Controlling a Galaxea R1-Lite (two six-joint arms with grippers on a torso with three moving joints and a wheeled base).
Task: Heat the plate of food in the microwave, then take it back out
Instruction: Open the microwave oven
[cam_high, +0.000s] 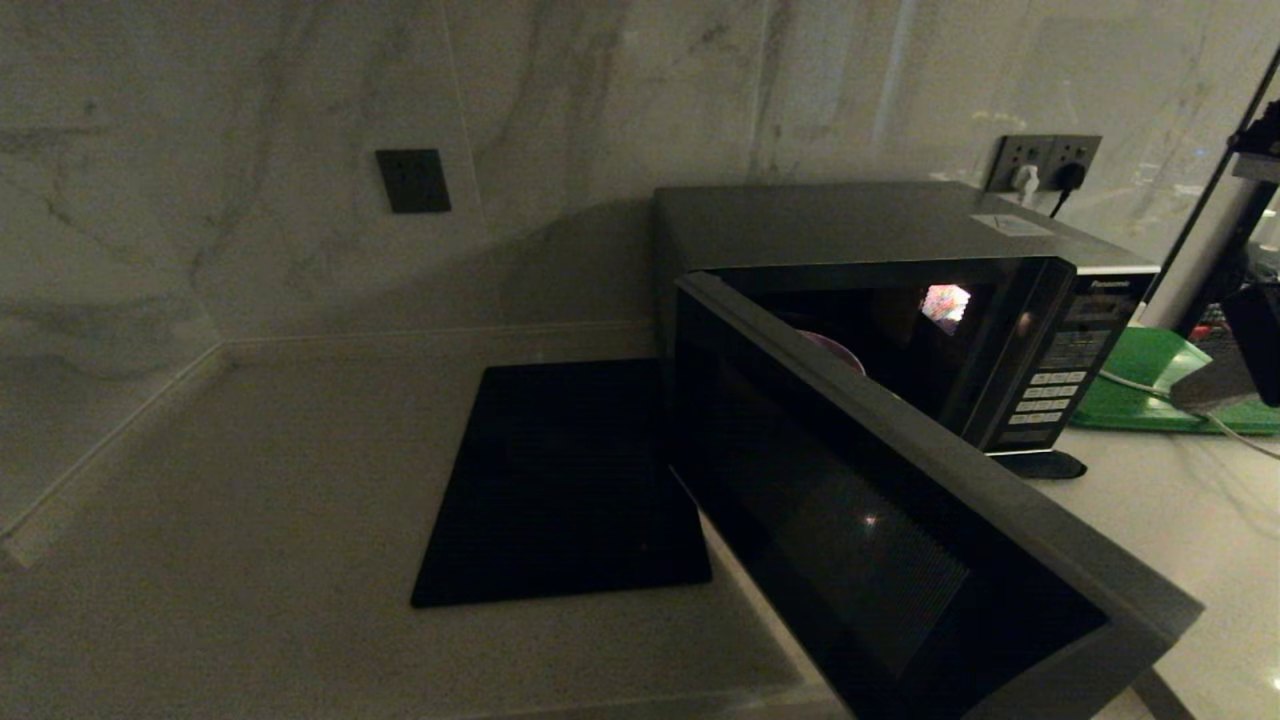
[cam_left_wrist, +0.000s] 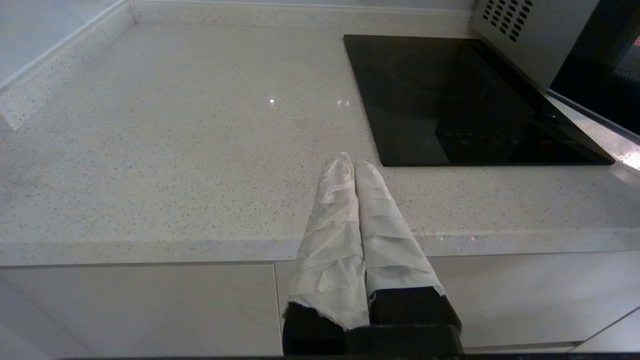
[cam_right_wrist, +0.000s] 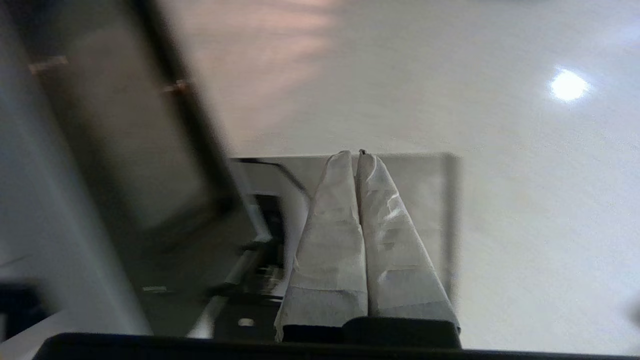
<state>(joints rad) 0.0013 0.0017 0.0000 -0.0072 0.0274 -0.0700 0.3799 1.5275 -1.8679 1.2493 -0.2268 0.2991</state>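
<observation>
At the far left, the pale speckled worktop (cam_high: 230, 480) is running back to a marble wall (cam_high: 250, 150), where a dark wall plate (cam_high: 413, 181) is sitting. The left gripper (cam_left_wrist: 354, 162) is hanging just off the near edge of the worktop, left of the cooktop (cam_high: 565, 485); its jaws are pressed together, tips touching, with nothing between them. The flat black cooktop is lying on the worktop, its right edge running just beside the microwave (cam_high: 900, 225).

The microwave is standing at the far right of the worktop with its door (cam_high: 880, 520) swinging wide open toward the near side, its dark glass outer face turned left. Inside the dim cavity, just past the door's top edge, a small arc of the plate (cam_high: 838, 352) is showing, pale lilac; the food on it is hidden by the door. A bright reflection is glinting on the cavity's back wall. The button panel (cam_high: 1060, 375) is facing forward on the microwave's right side.

Behind the microwave, a socket (cam_high: 1045, 162) with plugs in it is sitting on the wall. Right of the microwave, a green tray (cam_high: 1150, 385) is lying on the worktop with a white cable (cam_high: 1215, 420) crossing it. The right gripper (cam_right_wrist: 358, 155) is hovering over the pale worktop near the door; its jaws are fully closed on nothing.
</observation>
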